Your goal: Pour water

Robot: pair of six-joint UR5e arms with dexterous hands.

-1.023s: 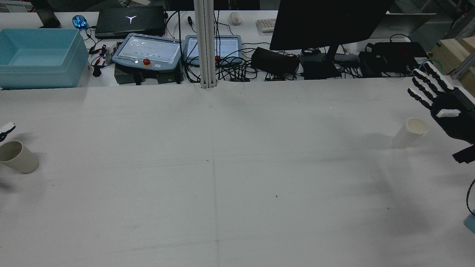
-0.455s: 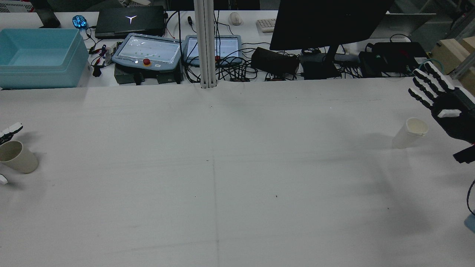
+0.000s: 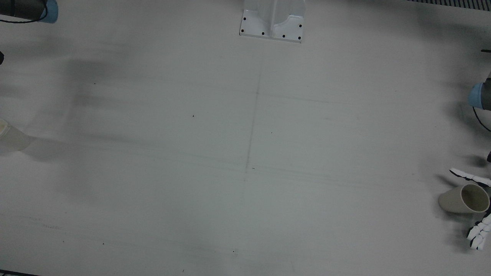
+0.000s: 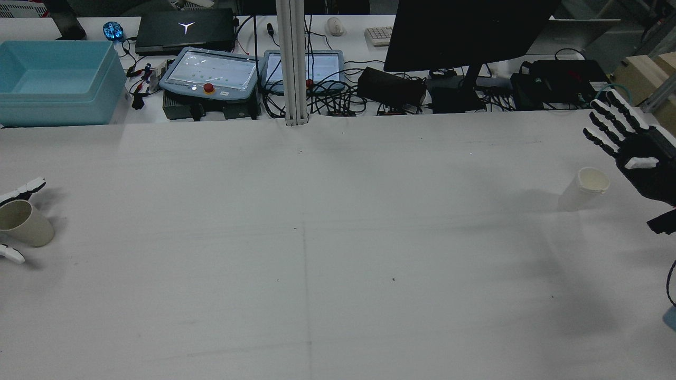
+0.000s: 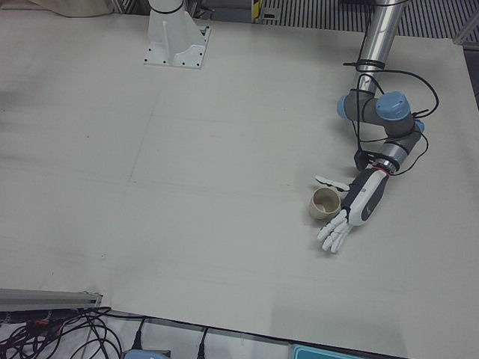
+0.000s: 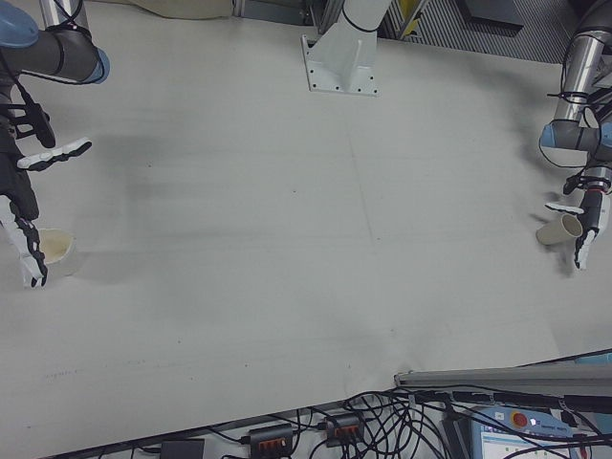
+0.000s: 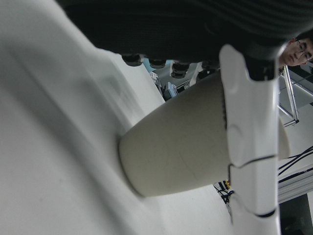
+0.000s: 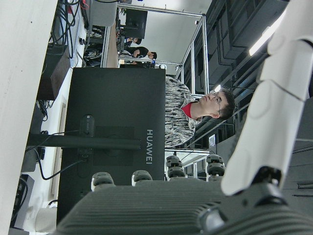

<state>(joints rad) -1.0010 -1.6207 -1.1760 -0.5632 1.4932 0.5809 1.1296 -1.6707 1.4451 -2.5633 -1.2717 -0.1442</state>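
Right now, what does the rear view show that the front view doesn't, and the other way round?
Only the rear view shows the cluttered bench beyond the table: a blue bin, a dark monitor, and the right hand open beside the white cup. Only the front view shows the white mounting plate at the table's far edge. Both show the beige cup with the left hand's fingers spread on either side of it, and the white table.
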